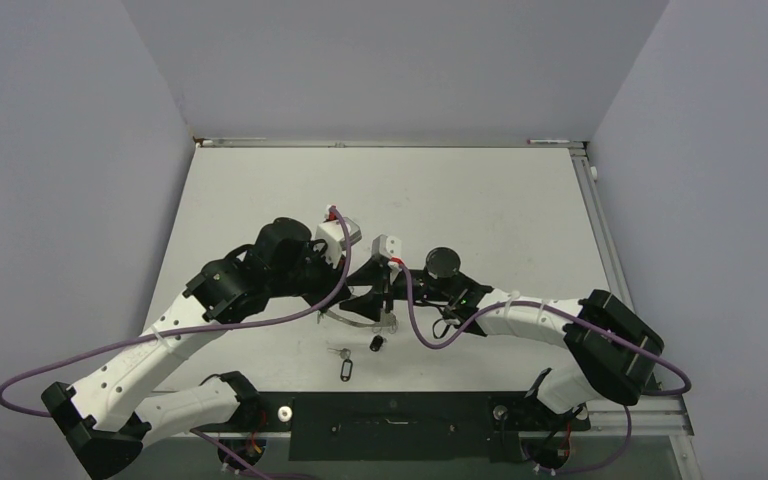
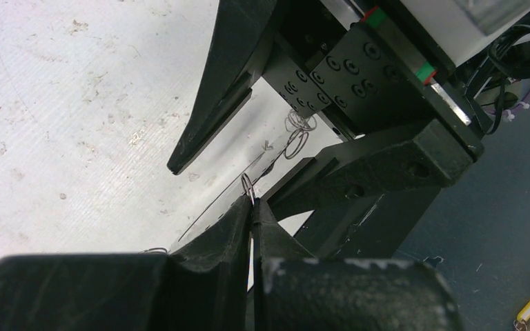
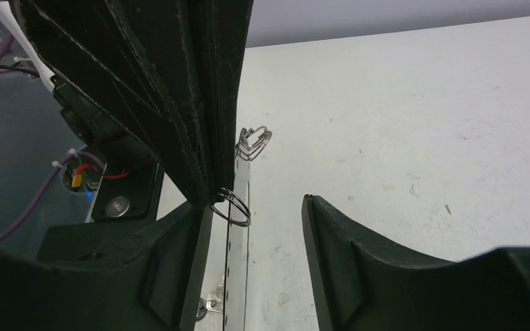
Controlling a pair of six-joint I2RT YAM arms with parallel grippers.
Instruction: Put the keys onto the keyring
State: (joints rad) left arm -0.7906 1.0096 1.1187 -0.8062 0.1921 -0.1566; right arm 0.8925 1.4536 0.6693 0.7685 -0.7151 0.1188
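Keys are tiny and hard to make out. In the top view one small silvery key (image 1: 341,352) lies on the counter (image 1: 480,200). It is at about 7 o'clock from where the two arms meet, and no fingers touch it. A black tag (image 1: 345,371) lies just beside it at 6 o'clock.

In the right wrist view, some silvery bits (image 3: 210,302) peek out at the bottom, partly hidden behind a finger. I cannot tell if they are keys.

The left fingers (image 2: 238,227) are closed tight and pinch the thin keyring (image 3: 232,206) at their tips. The right fingers (image 3: 359,255) stand open. The keyring sits in their gap, close to the finger at 9 o'clock. From the top, the arms hide the keyring.

A bent wire clip (image 3: 254,141) lies on the counter at 12 o'clock from the keyring.
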